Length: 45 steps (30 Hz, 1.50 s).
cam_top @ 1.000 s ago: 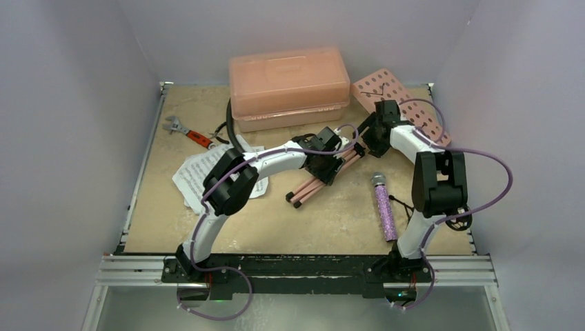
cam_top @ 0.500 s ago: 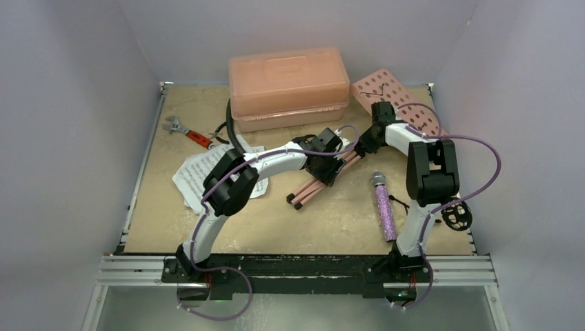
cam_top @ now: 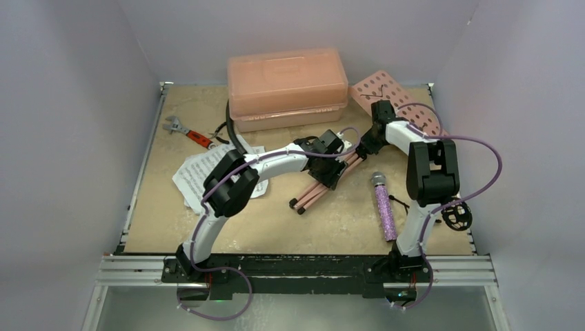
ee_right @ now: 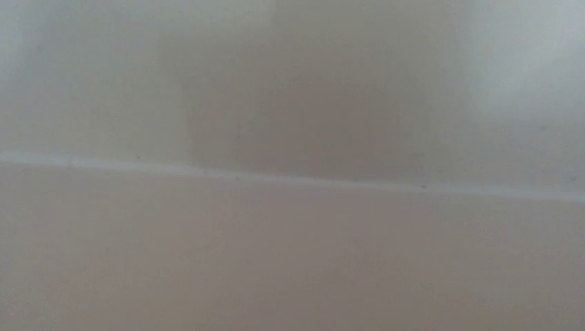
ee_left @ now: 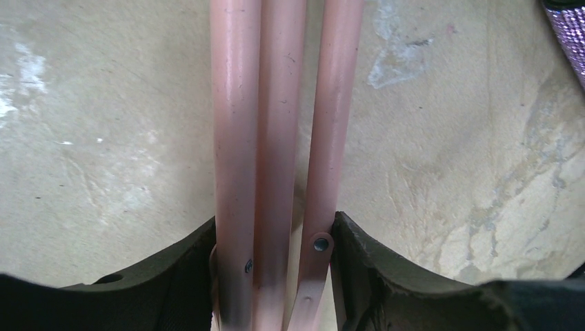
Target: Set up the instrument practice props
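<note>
Folded pink music stand [cam_top: 393,89] lying on the mottled beige bench [cam_top: 331,231], its legs pinched by the left end effector [ee_left: 272,238]
Three smooth round tubes lie bunched side by side, small rivets showing, with black fingers [ee_left: 186,276] pressed against the outer two; the flat perforated plate lies far right, beside a translucent pink box [cam_top: 286,79]. The right end effector [cam_top: 363,145] sits over the stem near the plate; spread or pressed together, I cannot tell. A glittery purple microphone [cam_top: 384,210] with a grey mesh head lies near right, crumpled white sheet-music pages [cam_top: 196,172] at left
</note>
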Each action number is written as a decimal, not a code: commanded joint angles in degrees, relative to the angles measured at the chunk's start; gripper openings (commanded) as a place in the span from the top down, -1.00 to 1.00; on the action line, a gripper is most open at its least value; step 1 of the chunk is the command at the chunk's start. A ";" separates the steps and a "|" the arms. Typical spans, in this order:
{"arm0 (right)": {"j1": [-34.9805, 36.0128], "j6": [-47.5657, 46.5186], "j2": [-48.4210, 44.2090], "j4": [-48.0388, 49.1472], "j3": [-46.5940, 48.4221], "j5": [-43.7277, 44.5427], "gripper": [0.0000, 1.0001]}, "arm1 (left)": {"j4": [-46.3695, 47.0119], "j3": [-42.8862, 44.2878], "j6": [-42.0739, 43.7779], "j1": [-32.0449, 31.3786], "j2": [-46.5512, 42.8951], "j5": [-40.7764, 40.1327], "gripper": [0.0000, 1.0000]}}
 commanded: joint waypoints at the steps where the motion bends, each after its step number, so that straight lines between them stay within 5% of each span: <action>1: 0.27 -4.17 -11.30 -1.32 4.88 3.60 1.00 | -3.41 -0.75 -0.91 -0.90 -2.45 3.59 0.55; 13: 0.26 -10.75 -25.54 2.04 7.14 9.03 1.00 | -4.51 2.38 -0.68 -1.25 -3.37 3.57 0.78; 19: 0.40 -11.50 -32.46 7.75 5.76 2.99 1.00 | -3.93 3.58 -1.25 -1.32 -5.41 2.04 0.86; 33: 5.57 -19.09 -37.70 24.00 8.85 -14.27 1.00 | 0.15 1.77 -3.52 -0.37 -13.82 -9.70 1.00; 45: 9.33 -31.66 -43.45 59.38 -4.79 -43.66 1.00 | 16.94 -11.87 -3.55 4.10 -24.61 -1.18 0.98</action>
